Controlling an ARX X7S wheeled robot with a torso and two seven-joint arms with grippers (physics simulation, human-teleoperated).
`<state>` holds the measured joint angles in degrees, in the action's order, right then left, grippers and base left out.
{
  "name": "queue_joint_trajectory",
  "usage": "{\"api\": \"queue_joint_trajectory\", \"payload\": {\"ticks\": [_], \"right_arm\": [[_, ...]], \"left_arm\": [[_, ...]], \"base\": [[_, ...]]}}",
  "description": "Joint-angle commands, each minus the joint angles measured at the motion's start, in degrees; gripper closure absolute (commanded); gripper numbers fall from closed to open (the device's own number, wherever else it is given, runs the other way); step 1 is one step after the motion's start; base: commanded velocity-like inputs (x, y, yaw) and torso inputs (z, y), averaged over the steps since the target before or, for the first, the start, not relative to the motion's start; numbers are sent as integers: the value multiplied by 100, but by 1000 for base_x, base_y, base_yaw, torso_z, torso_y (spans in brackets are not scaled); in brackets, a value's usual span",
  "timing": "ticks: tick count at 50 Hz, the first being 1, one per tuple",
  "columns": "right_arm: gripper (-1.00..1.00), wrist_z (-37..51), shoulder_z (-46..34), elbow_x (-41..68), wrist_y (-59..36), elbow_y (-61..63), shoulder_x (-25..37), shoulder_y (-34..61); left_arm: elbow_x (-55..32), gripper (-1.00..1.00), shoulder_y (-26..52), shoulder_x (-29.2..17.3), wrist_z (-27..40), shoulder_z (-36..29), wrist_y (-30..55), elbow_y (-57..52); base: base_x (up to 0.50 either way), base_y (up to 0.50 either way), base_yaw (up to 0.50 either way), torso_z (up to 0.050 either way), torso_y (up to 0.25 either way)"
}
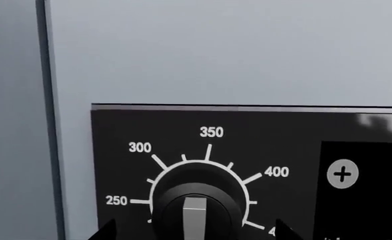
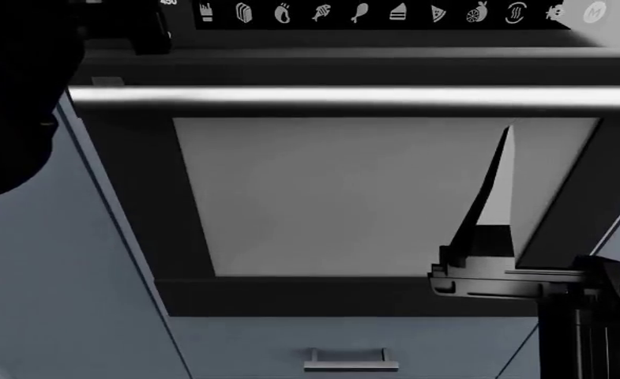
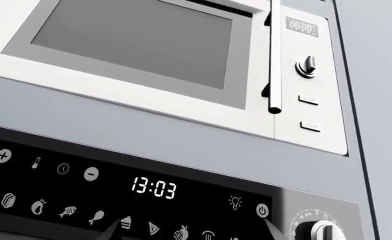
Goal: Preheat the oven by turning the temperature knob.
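- Left wrist view: the temperature knob (image 1: 196, 207) sits at the left end of the oven (image 1: 289, 150) control panel, a dark round dial with a pale grey pointer ridge standing upright. White marks 250, 300, 350 and 400 ring it. Two dark tips of the left tool (image 1: 194, 231) show either side of the knob, spread wide and apart from it; neither tip touches the dial. To the right of the knob is a round plus button (image 1: 343, 174). Pale cabinet front (image 1: 222, 50) lies above the panel.
- Head view: the oven's pale grey window (image 2: 341, 197) fills the middle, the long silver bar handle (image 2: 352, 96) across it, the strip of white food icons (image 2: 394, 13) above. The left arm (image 2: 15, 87) reaches up at the left, toward a "450" mark; its tool is hidden here. The right arm (image 2: 562, 284) stands lower right; I cannot tell how its tool is set. A drawer handle (image 2: 352, 363) shows below.
- Right wrist view: the panel clock (image 3: 154, 188) reads 13:03. A white microwave (image 3: 149, 55) is mounted above the oven. Two dark tips of the right tool (image 3: 189, 229) stand wide, holding nothing. A pale dial (image 3: 323, 231) sits at the panel's right end.
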<state>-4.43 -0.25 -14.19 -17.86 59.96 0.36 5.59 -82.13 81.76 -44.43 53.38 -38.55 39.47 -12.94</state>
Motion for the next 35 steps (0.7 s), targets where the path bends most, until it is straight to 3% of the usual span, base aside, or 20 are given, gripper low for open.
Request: {"api": "queue_joint_trajectory", "payload": {"ticks": [1,25,26,35], "right_arm": [[-100,-10,8,2,11,1,-5,-5],[-100,5,-18,-1,-7,-2,15,-4],[-100,6,-20,-5,-6,-2,15,-5],[-100,69,-77,-22,-32,-10,62,10]], "left_arm": [[24,-100,-11,20,-26,-11,-7,33],[119,-100,-54,60,-136,-45,-44,135],[118,100,-59,57,-147,-42,-50,127],[129,100,-40,38,-121,-38,-36,71]], "base": [[0,0,0,0,0],[0,0,0,0,0],[0,0,0,0,0],[0,0,0,0,0]]}}
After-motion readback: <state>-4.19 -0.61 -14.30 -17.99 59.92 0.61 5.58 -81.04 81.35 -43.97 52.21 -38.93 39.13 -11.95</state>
